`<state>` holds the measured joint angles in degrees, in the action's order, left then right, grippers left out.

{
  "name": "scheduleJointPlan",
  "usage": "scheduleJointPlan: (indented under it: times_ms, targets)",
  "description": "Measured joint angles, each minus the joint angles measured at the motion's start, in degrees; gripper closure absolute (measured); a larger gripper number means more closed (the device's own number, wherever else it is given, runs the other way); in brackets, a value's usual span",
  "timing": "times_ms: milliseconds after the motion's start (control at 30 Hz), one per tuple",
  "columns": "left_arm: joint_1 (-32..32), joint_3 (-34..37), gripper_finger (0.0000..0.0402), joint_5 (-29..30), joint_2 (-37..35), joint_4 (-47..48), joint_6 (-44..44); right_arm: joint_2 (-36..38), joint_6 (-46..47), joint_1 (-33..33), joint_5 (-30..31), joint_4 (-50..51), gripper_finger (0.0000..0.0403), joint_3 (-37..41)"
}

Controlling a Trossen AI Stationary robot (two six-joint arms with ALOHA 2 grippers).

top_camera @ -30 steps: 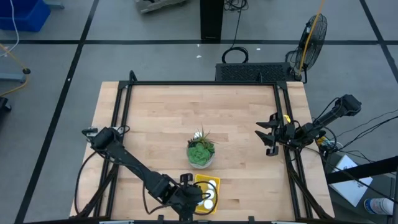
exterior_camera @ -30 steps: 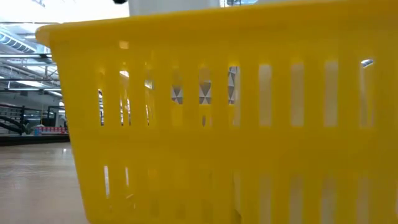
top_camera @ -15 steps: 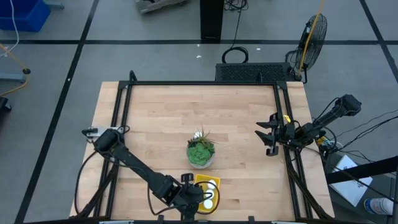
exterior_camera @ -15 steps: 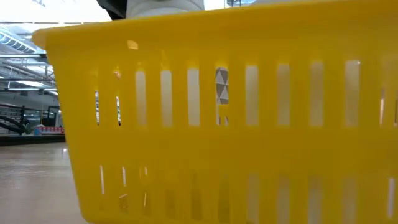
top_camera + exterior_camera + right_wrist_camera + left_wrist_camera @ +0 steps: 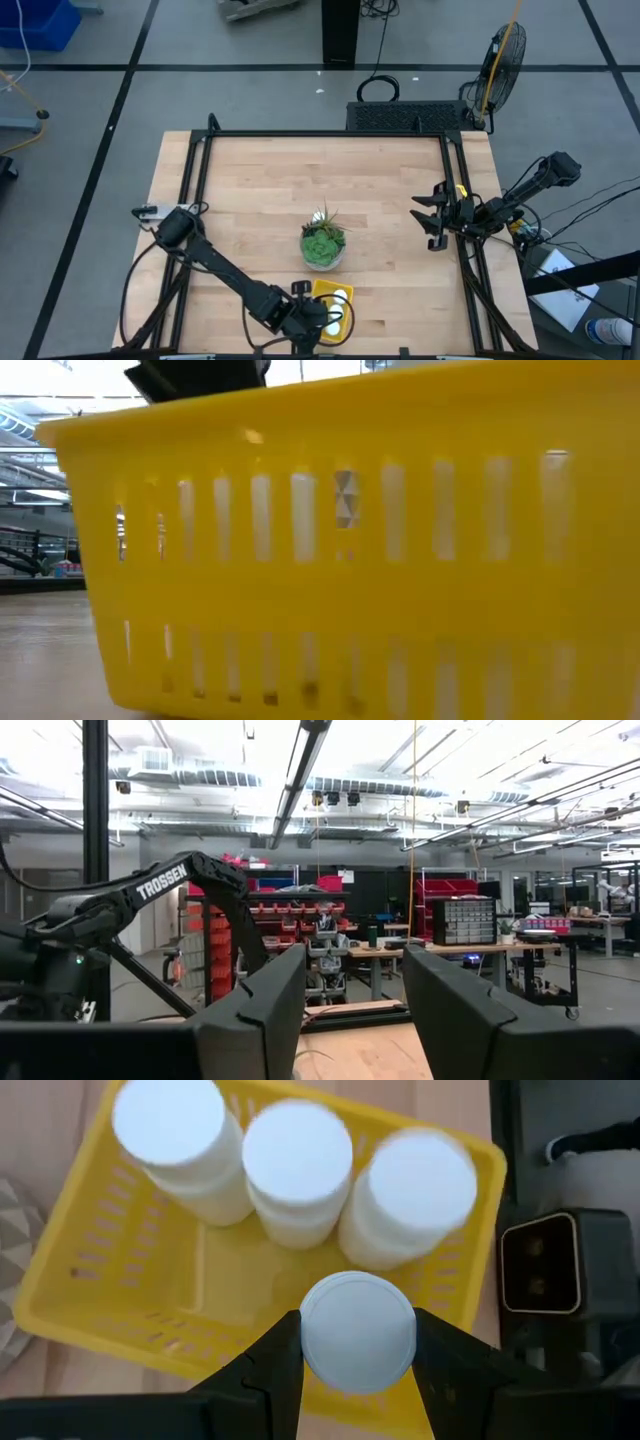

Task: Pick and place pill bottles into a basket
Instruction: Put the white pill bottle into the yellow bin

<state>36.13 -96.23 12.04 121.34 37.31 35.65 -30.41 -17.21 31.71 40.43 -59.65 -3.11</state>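
Observation:
The yellow basket (image 5: pixel 340 292) stands near the table's near edge, just in front of the potted plant. It fills the low view (image 5: pixel 340 560). Three white pill bottles (image 5: pixel 297 1165) stand upright inside it in a row. My left gripper (image 5: pixel 318 322) is over the basket, shut on a fourth pill bottle (image 5: pixel 358 1320). Its dark body shows above the basket's rim in the low view (image 5: pixel 200 375). My right gripper (image 5: pixel 432 215) waits open and empty at the table's right edge, and also shows in the right wrist view (image 5: pixel 355 1010). My left gripper pinches the fourth bottle at the sides of its round cap (image 5: pixel 312 1342) between its two fingers (image 5: pixel 270 1370). The fingers come from above, pointing down. The bottle is upright inside the basket's walls, beside the other three. I cannot tell whether its bottom rests on the basket's floor.
A green plant in a round pot (image 5: pixel 322 245) stands at the table's middle, close behind the basket. A black frame rail (image 5: pixel 320 135) runs around the table top. Bare wood lies to the left and right of the plant.
My left gripper has gone down with the bottle. The white bottle showed above the basket's rim in the low view, and now only the dark gripper shows there. The basket has shifted a little in the low view.

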Motion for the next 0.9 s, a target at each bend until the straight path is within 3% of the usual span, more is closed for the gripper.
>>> scheduleJointPlan:
  times_ms: [400, 633, 900]
  targets:
    - [0.35, -0.04, 0.0241, -2.09, 0.83, -1.93, 0.12, 0.0, 0.0, 0.01, 0.0, 0.38, 0.0243, 0.0]
    - [0.27, -0.04, 0.0178, -4.87, 1.03, -2.95, -0.72, 0.0, 0.0, 0.01, 0.0, 0.42, 0.0241, 0.0]
    - [0.42, -1.26, 0.0183, -4.15, 0.81, -1.2, -4.05, -0.02, 0.0, 0.01, 0.01, 0.43, 0.0241, 0.0]
